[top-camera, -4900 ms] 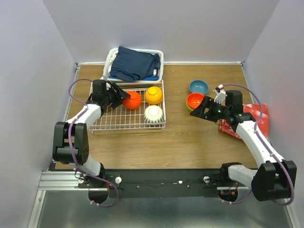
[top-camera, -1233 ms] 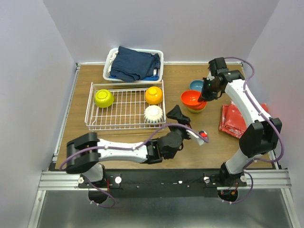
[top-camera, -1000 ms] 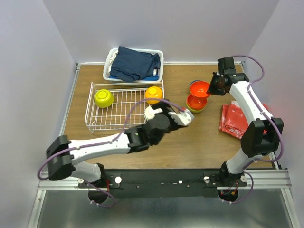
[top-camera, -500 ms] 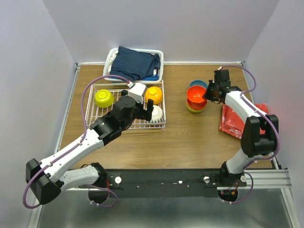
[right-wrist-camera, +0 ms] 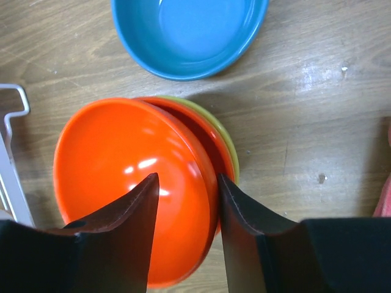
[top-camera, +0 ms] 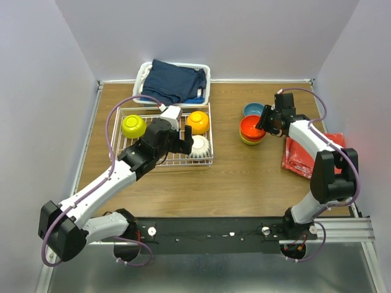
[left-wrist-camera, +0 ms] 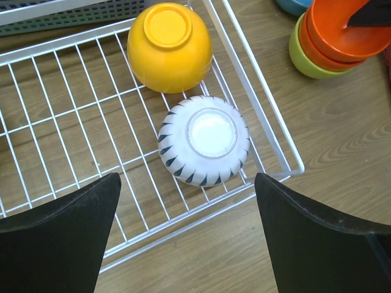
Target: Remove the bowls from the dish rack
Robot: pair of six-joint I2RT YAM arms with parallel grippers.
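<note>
The left fingers (left-wrist-camera: 61, 232) are spread wide and hold nothing. They hang over the lower right corner of the dish rack (left-wrist-camera: 61, 122), with the upturned white ribbed bowl (left-wrist-camera: 203, 140) lying between them in the wrist view. The upturned orange-yellow bowl (left-wrist-camera: 169, 46) lies just beside it, and a lime-green bowl (top-camera: 133, 126) sits at the rack's upper left.

Right of centre on the bench (top-camera: 232, 177), the right fingers (right-wrist-camera: 122, 232) are parted astride the rim of the top red-orange bowl (right-wrist-camera: 122, 177), not pinching it. That bowl is stacked on a second red-orange bowl (right-wrist-camera: 204, 131) and a lime-green bottom bowl (right-wrist-camera: 230, 149). The blue bowl (right-wrist-camera: 183, 30) sits near.
</note>
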